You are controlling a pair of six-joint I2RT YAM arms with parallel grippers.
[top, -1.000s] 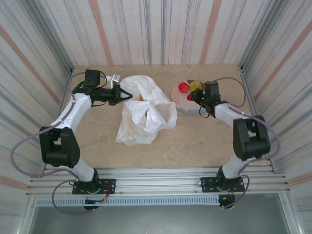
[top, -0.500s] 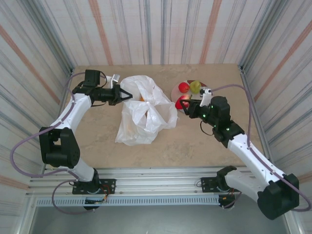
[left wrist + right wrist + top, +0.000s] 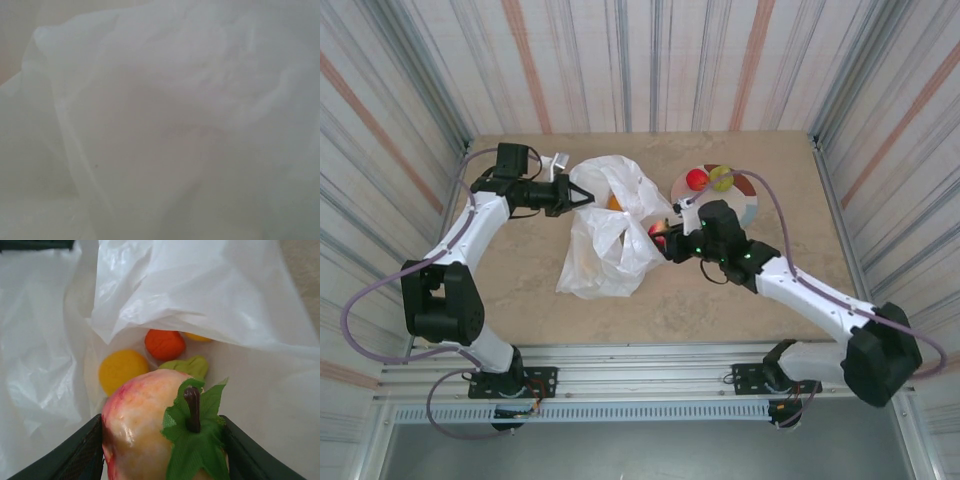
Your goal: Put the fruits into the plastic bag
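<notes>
My right gripper [image 3: 665, 238] clamps a red-blushed apple [image 3: 135, 430] at the mouth of the plastic bag [image 3: 610, 250], whose film my left gripper [image 3: 575, 196] pinches tight; let go too soon, the apple may hit the drooping flap and roll onto the table [image 3: 520, 280].

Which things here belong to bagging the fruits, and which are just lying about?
Part of the job: plastic bag, its edge pinched by the left gripper; red-and-yellow fruit in the right gripper; orange fruit and yellow fruit inside the bag; red fruit and yellow-green fruit on the plate.
Just lying about: plate; table.
</notes>
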